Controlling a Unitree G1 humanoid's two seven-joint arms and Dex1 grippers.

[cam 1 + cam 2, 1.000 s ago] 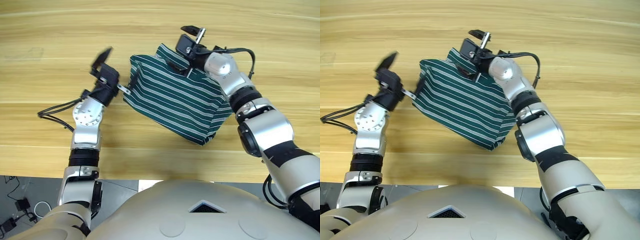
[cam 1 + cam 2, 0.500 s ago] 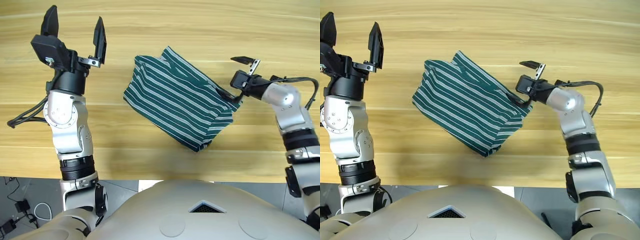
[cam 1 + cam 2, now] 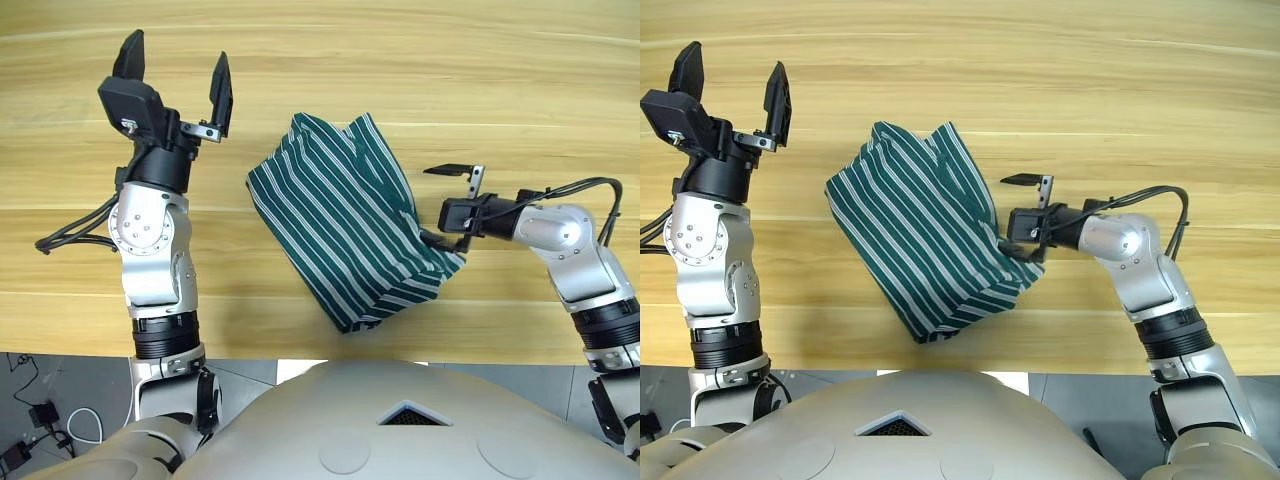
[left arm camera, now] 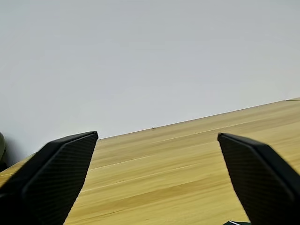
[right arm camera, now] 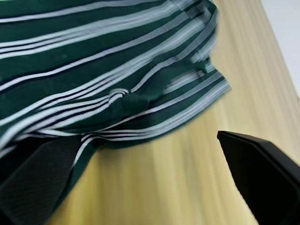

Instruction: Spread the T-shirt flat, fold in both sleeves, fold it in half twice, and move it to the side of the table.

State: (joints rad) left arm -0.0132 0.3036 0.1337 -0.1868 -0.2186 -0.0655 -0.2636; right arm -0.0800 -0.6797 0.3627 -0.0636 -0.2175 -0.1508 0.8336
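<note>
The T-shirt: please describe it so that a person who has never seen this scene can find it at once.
On the wide wooden table, near its front edge and between the robot's two arms, lies the T-shirt, a folded bundle of cloth. It is dark green with thin white stripes, the only cloth there; the open right gripper is at its right edge.

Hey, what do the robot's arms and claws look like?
Left arm and right arm: silver shells, black joint bands. Left claw and right claw: black, two flat tapered fingers each. Black cables loop from both wrists.
</note>
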